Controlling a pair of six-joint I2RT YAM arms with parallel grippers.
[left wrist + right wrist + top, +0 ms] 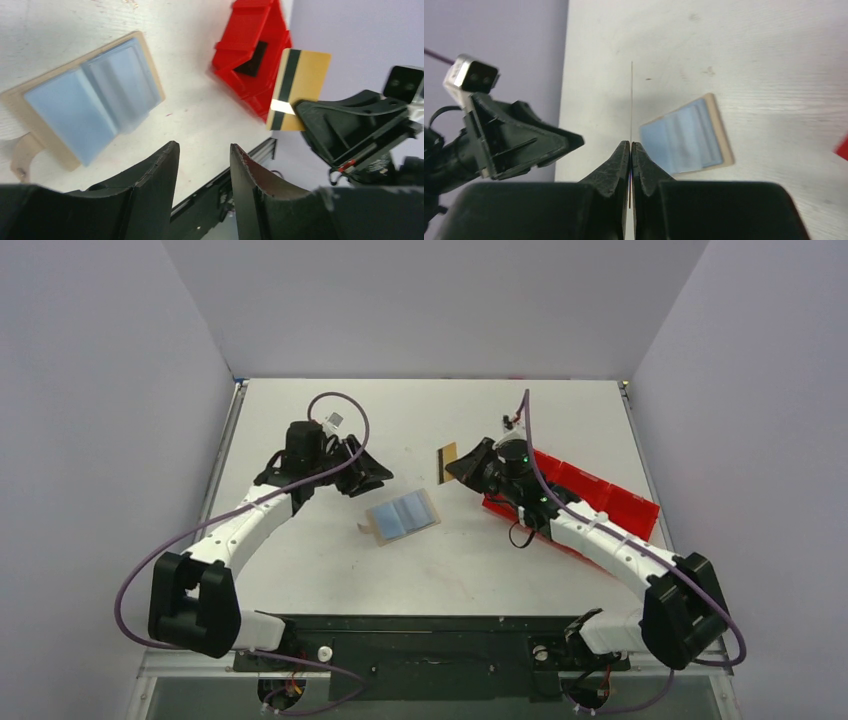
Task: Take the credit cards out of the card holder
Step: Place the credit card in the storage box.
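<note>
So the right gripper [631, 144] has its jaws pressed together on a credit card [297, 90], pinched by one long edge. It's a gold card with a black stripe and a little white strip, and it's up off the table [330, 570], standing on edge. From the right wrist view you only see it as a thin line poking straight out past the fingertips.

The left gripper [202, 147] has its jaws apart with nothing between them. It hangs over the table just left of the card holder [403, 517], fingers pointing toward the middle.

The card holder lies opened flat on the table between the two grippers, not touching either one. It has a tan border and two light blue panels inside, one flat and one with stepped ridges like pockets. Whether more cards are tucked in there, I honestly can't tell. A small tan tab [22, 155] sticks out from one edge.

The red tray [600, 498] sits on the right side of the table, mostly under the right arm, well apart from the holder. The held card is between the holder and the tray, a bit further back on the table.
</note>
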